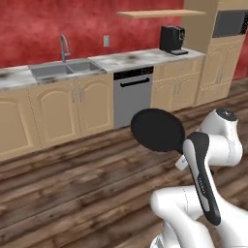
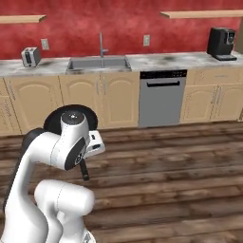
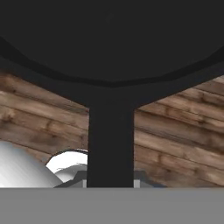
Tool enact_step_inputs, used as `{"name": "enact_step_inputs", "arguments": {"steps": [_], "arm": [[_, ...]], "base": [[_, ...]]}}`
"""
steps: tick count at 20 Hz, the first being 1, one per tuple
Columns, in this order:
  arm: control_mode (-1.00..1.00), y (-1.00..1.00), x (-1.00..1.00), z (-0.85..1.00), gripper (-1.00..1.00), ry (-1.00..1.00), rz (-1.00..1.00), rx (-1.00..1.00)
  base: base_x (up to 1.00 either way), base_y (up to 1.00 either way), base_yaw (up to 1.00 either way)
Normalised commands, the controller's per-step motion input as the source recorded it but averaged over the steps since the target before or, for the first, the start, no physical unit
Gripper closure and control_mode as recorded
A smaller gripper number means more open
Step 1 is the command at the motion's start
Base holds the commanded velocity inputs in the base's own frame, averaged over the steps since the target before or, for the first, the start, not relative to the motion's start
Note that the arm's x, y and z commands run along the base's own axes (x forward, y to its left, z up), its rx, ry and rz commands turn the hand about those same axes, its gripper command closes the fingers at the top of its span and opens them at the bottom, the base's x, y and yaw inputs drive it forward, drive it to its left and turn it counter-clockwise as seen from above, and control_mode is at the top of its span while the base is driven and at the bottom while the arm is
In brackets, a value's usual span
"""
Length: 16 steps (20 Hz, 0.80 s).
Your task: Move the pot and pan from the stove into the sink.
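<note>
Hand view is showing the pan [image 3: 112, 39] close above, its handle running down between my fingers, which are clamping it. I am carrying it over the wooden floor [image 1: 72, 179], well apart from the sink [image 1: 65, 70] on the worktop [image 1: 131, 59].

Location: domestic kitchen, rendered. Evidence I see ahead of my base:
- Run of light wood base cabinets [image 2: 57, 102] with arched door panels, under a mottled grey stone counter [image 2: 166, 60].
- Steel sink [image 2: 97, 63] sunk in that counter, with a tall grey faucet [image 2: 101, 45] behind it.
- Grey dishwasher [image 2: 163, 97] set between cabinets, just right of the sink.
- Black coffee machine [image 2: 221, 43] on the counter's right end.
- Toaster [image 2: 30, 57] on the counter's left end.
- Tall cabinet with a built-in dark oven or microwave [image 1: 228, 23] at far right.
- Red wall [image 2: 123, 23] with outlets and wooden shelves [image 1: 160, 13].
- Dark wood plank floor [image 2: 180, 175].
</note>
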Motion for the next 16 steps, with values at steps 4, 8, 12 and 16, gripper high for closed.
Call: {"name": "enact_step_inputs", "arguments": {"steps": [4,8,12,16], "arm": [[1.0,0.0,0.0,0.0,1.0,0.0,0.0,0.0],[1.0,0.0,0.0,0.0,1.0,0.0,0.0,0.0],[1.0,0.0,0.0,0.0,1.0,0.0,0.0,0.0],[1.0,0.0,0.0,0.0,1.0,0.0,0.0,0.0]], "base": [[0.96,0.31,-0.01],[0.95,0.31,-0.01],[0.92,0.31,-0.01],[0.91,0.32,-0.01]]}}
